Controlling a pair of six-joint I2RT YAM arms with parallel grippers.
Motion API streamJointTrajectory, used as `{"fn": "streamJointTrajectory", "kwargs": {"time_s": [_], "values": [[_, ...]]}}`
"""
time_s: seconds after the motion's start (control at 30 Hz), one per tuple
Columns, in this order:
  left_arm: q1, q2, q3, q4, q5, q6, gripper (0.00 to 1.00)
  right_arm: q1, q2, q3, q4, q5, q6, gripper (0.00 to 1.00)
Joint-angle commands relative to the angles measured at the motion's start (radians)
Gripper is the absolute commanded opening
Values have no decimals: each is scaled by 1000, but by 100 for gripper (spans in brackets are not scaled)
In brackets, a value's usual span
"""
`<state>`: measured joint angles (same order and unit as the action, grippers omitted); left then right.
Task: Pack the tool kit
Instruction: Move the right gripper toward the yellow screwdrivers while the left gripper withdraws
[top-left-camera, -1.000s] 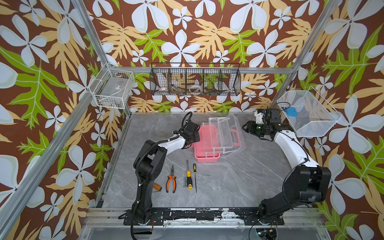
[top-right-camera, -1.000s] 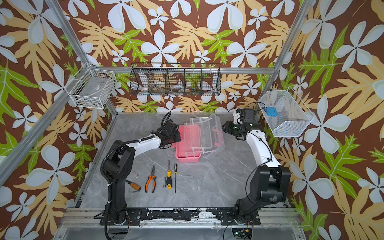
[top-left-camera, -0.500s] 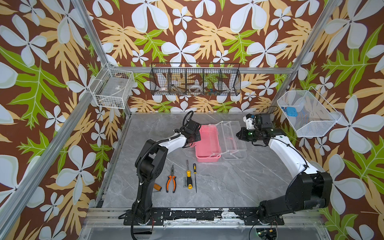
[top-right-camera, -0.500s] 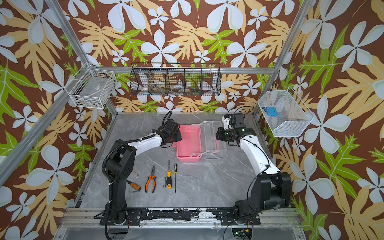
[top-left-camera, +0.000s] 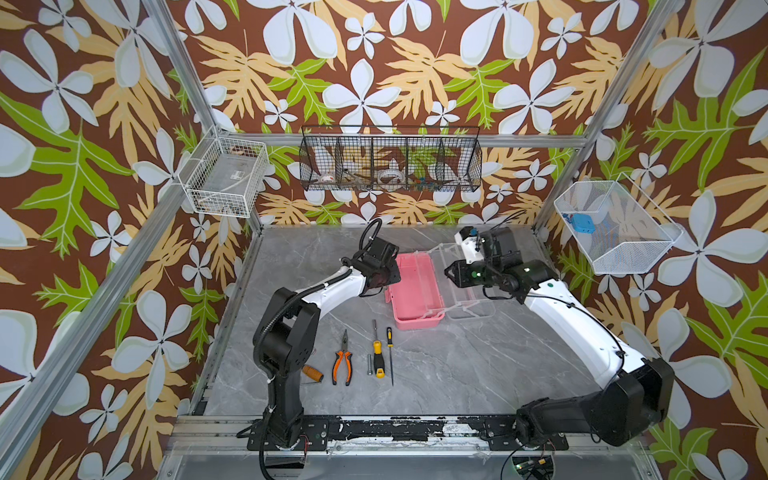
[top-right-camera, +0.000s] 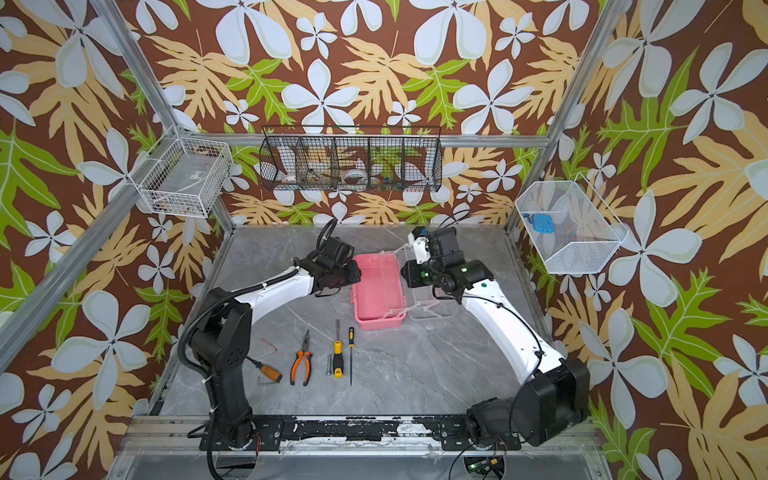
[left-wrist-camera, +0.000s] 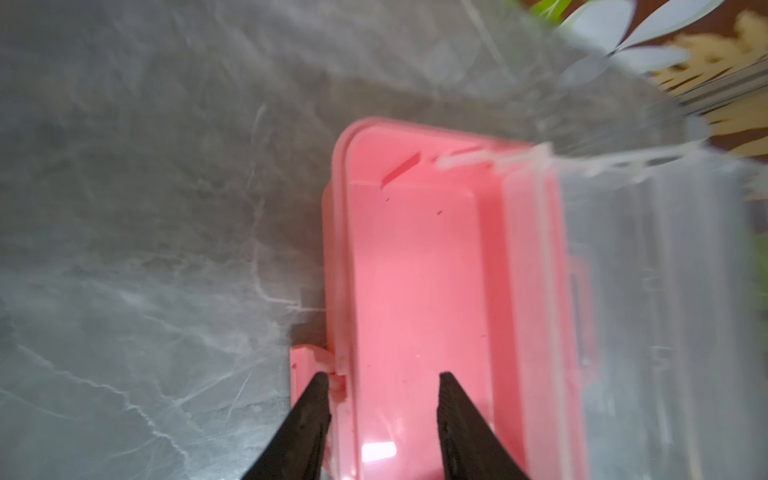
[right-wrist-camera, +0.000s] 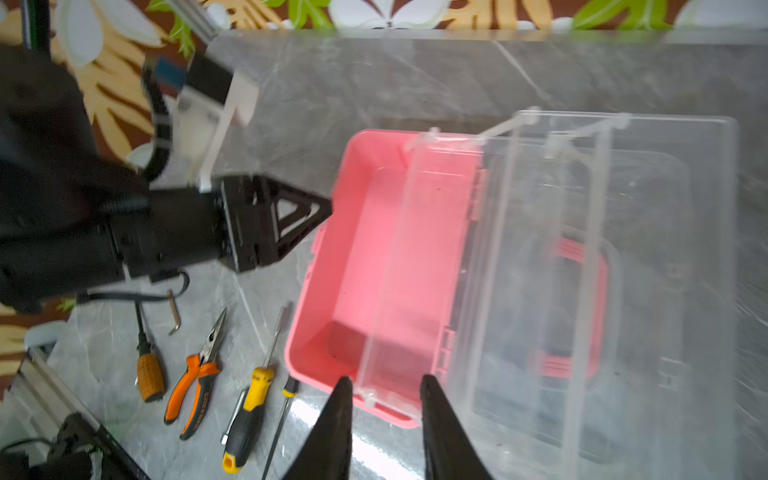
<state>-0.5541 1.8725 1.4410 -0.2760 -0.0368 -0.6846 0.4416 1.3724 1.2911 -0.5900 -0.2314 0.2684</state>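
Grey tabletop (left-wrist-camera: 145, 208); left gripper (left-wrist-camera: 381, 376) is above pink case (left-wrist-camera: 415, 270) rim, jaws apart.

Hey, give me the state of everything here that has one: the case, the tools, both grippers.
pink case: open, empty.
clear lid: swung fully back, lying flat on the table.
pliers: jaws shut, lying on the table, unpacked.
yellow-black screwdriver: lying on the table, unpacked.
left gripper: open, above the case's wall, holding nothing.
right gripper: open, holding nothing.

You had one pink case (top-left-camera: 415, 291), open and empty, clear lid (top-left-camera: 471, 297) folded aside; pliers (top-left-camera: 342, 363) and screwdrivers (top-left-camera: 377, 358) lay outside.
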Motion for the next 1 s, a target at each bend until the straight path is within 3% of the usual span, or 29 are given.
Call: {"fn": "streamJointTrajectory", "kwargs": {"time_s": [0.0,0.17,0.37,0.63,0.97], "values": [[8,-52,23,-31,11,-18,54,151,-54,-30,-25,197,30,36],[34,-157,15,-89,-31,-17,60,460,-113,-106,-33,377,161,40],[137,-320,-114,-120,-33,-25,65,653,-51,-234,21,381,291,40],[233,-539,-370,-146,-9,-8,70,684,117,-281,94,352,334,42],[294,-720,-621,-153,92,56,74,613,424,-93,157,324,334,54]]}}
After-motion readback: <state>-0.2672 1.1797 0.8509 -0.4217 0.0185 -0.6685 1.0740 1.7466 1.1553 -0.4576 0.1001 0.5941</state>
